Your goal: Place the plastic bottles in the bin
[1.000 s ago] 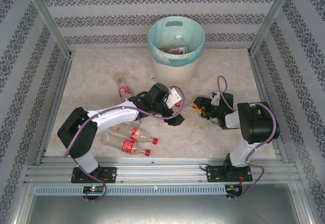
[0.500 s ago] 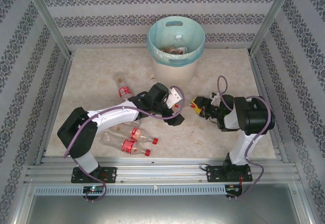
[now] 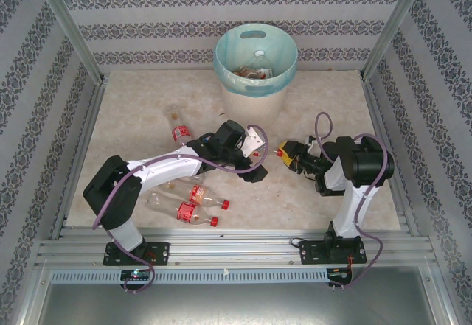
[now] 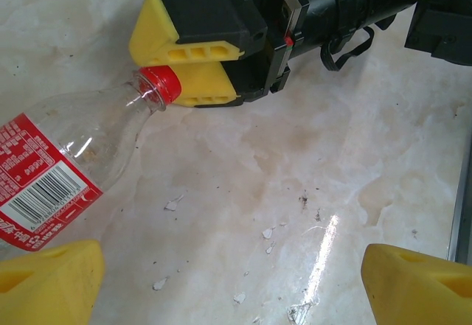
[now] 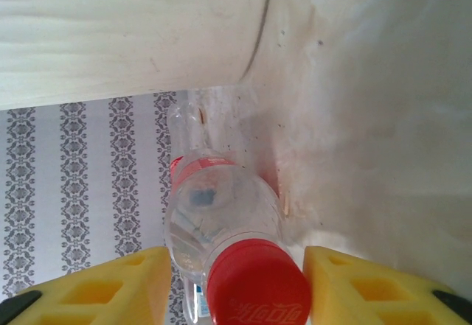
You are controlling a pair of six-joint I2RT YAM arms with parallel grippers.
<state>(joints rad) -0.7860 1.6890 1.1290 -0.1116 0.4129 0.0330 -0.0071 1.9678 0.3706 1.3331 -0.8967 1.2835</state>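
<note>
A clear plastic bottle with a red label and red cap lies on the table between the two grippers. My right gripper is rolled on its side and open. The bottle's red cap sits between its yellow fingers, against one finger and with a gap to the other. My left gripper hovers open over bare table just beside this bottle, with nothing between its fingers. In the top view the left gripper and right gripper nearly meet in front of the bin, which holds some bottles.
Another bottle lies behind the left arm. Several more bottles lie at the front left near the left arm's base. The bin's cream wall stands close behind the right gripper. Patterned walls enclose the table.
The right arm's upper links have swung left and its gripper has turned a little in place. The left arm has not moved.
</note>
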